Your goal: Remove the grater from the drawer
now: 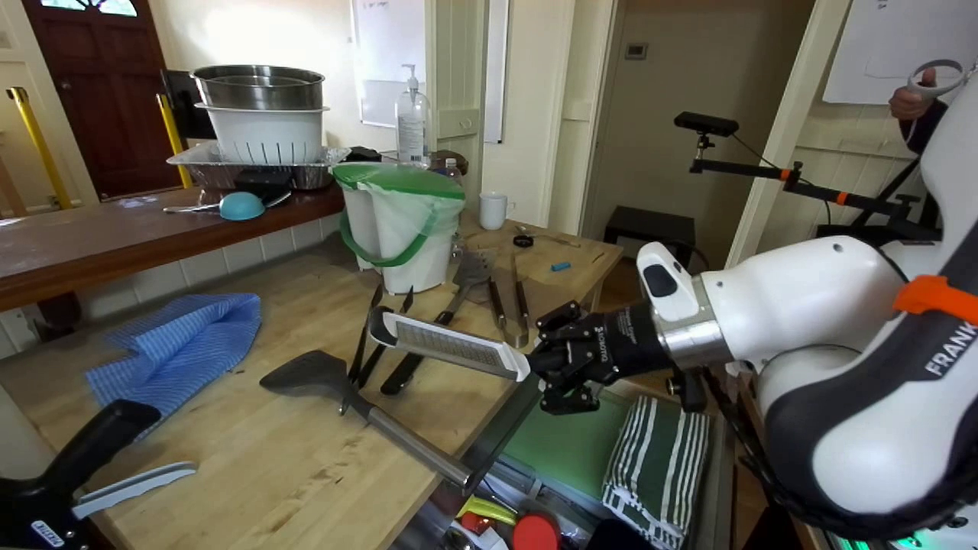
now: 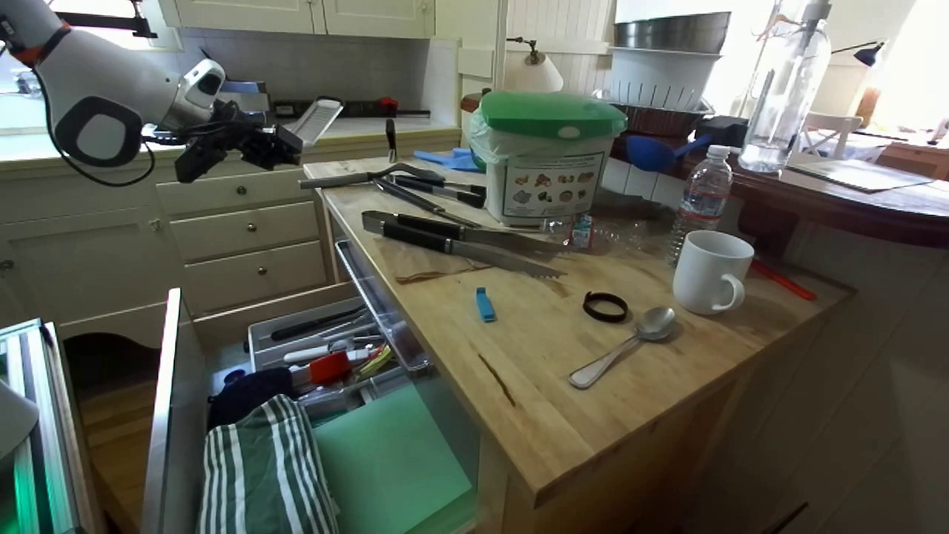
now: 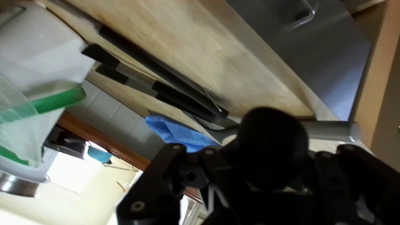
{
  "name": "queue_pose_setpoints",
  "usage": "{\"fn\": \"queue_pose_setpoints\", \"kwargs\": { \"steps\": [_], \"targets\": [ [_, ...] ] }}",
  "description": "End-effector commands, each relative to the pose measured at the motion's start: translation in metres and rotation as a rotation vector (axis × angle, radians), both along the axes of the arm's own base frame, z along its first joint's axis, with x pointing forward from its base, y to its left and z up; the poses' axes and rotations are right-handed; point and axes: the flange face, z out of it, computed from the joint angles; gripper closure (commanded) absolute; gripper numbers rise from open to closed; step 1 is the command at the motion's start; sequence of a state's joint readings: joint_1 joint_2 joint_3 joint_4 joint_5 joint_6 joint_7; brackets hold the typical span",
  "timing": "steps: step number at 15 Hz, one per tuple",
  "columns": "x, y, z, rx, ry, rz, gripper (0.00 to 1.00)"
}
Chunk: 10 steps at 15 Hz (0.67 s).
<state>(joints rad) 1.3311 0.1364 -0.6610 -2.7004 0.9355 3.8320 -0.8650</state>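
"What's out there, operator?"
"A pale wooden counter (image 1: 252, 435); below its edge, the pulled-out drawer (image 2: 174, 415) with folded striped cloth (image 1: 661, 458)."
"And the jaws?"
"My gripper (image 1: 560, 359) pinches the grater (image 1: 451, 347): long, flat, perforated metal, above counter height."

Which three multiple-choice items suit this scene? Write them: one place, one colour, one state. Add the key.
1. Where is the long, pale-grey metal grater?
A) On the striped blue cloth
B) In the black pincer
C) In the white ceramic mug

2. What colour is the plastic lid on the white plastic bucket?
A) Green
B) Red
C) Yellow

3. How does the wide, grey-walled drawer stand?
A) Shut
B) Upside down
C) Pulled open

1 B: the pincer grips its handle end.
2 A: green shows in both exterior views.
3 C: folded green-and-white striped cloth shows inside.
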Motion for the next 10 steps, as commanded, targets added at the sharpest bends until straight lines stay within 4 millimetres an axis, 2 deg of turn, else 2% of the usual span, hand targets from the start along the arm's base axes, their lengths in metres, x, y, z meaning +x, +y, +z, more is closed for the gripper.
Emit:
{"fn": "queue_pose_setpoints", "kwargs": {
  "steps": [1, 5, 10],
  "targets": [
    [0.036, -0.034, 0.018, -0.014, 0.039, -0.117, 1.00],
    [0.068, -0.059, 0.019, 0.008, 0.070, -0.226, 1.00],
    [0.082, -0.085, 0.004, -0.020, 0.128, -0.300, 1.00]
  ]
}}
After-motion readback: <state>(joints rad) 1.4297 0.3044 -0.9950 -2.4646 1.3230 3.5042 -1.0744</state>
